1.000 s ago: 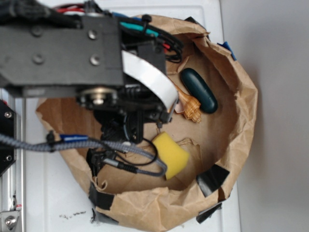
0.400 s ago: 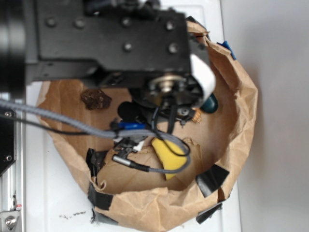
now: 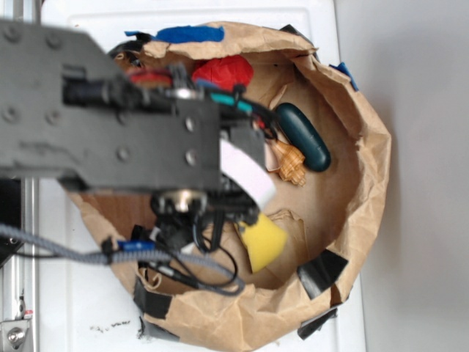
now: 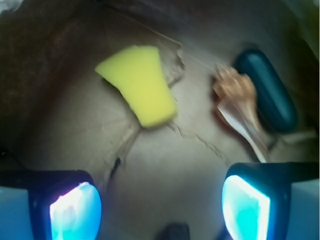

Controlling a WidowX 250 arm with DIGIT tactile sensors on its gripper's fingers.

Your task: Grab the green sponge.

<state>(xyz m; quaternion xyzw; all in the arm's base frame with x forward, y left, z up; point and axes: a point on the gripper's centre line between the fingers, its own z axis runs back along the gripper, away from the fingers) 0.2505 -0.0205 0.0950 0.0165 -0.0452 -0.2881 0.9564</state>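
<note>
end effector [image 4: 160, 200] jaws apart, empty; green sponge [image 4: 138, 83] off-centre, prob. a miss or snags paper bag [image 3: 366, 147].

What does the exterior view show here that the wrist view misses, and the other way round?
Only the exterior view shows the whole paper bag with its taped rim, the red object and blue object at the top edge, and the arm's body covering the left side. Only the wrist view shows the gripper, its fingers wide apart with nothing between them. Both show the green sponge, actually yellow, the shell and the dark green capsule.
</note>
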